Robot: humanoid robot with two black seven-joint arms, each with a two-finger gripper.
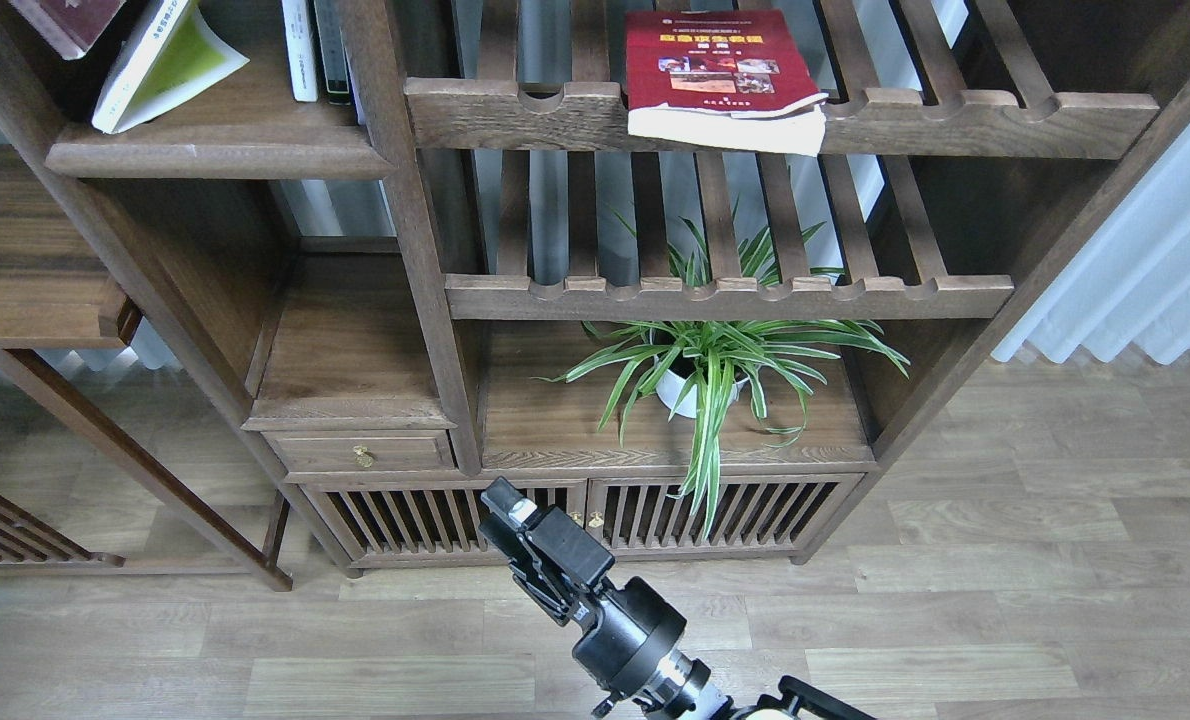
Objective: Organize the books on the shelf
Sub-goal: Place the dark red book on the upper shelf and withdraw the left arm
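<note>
**Books spread over two levels of the walnut bookcase**

At far upper left, dark maroon book (67,20), only a corner in frame, tilted above the solid shelf (220,152); support not visible. Just right of it, lime-yellow book (160,62), leaning on that shelf with its white spine to the left and its cover bowed outward. Further right on the same board, thin upright books (315,48), white and dark, standing against the vertical post. No left arm anywhere in view, so nothing to tell of its jaws.

Right of the post, upper slatted rack (785,118) carrying the red book (720,75), lying flat with cover up, yellow title and small photos showing, its page edge overhanging the notched front rail. Below, a second slatted rack (730,295), bare. Under that, spider plant (710,365) in a white pot on the lower board, leaves drooping over the cabinet doors.

Lower left of the plant, small drawer (360,452) with a brass knob.

At bottom centre, right gripper (503,497) raised in front of the slatted cabinet doors, well apart from every book, holding nothing; seen from the side and dark, so open or clenched jaws cannot be told.
</note>
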